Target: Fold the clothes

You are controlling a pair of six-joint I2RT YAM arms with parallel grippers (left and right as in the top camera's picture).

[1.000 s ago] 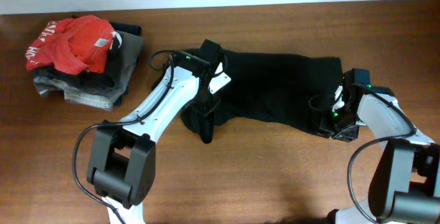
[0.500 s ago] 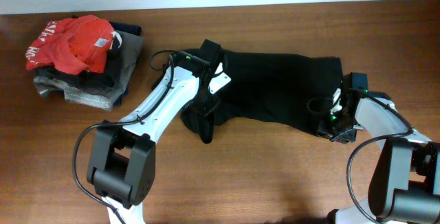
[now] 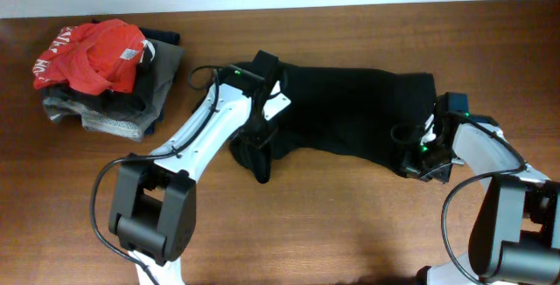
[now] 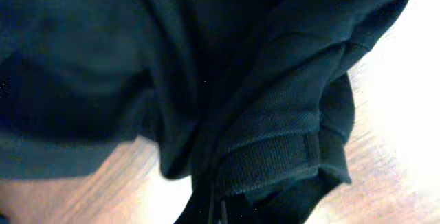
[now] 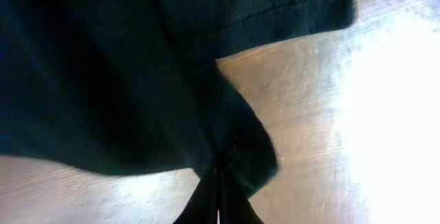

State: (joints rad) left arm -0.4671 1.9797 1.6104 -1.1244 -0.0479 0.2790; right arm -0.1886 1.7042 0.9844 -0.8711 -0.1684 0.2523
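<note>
1. Black cloth covers the middle of the wooden table. The black shirt lies there as a long, crumpled band from left to right; it is not flat and not yet folded.
2. At the near left end of the shirt, the left gripper points down with its jaws pressed together on a bunch of the cloth. In the left wrist view a stitched hem band gathers down toward the closed jaws, so I judge that several layers are caught there.
3. At the near right end, the right gripper also has its jaws closed, on a thin part of the shirt's edge. In the right wrist view the cloth is drawn to a point in the grip, with bare wood on both sides.
4. I think each arm takes one end so that the two together can lift and stretch the shirt before folding it.
5. The red garment lies on the grey and dark folded garments at the far left, well apart from the shirt, probably so that the pulling does not disturb them.
6. One risk is that the bunched left grip keeps the shirt from opening flat.
</note>
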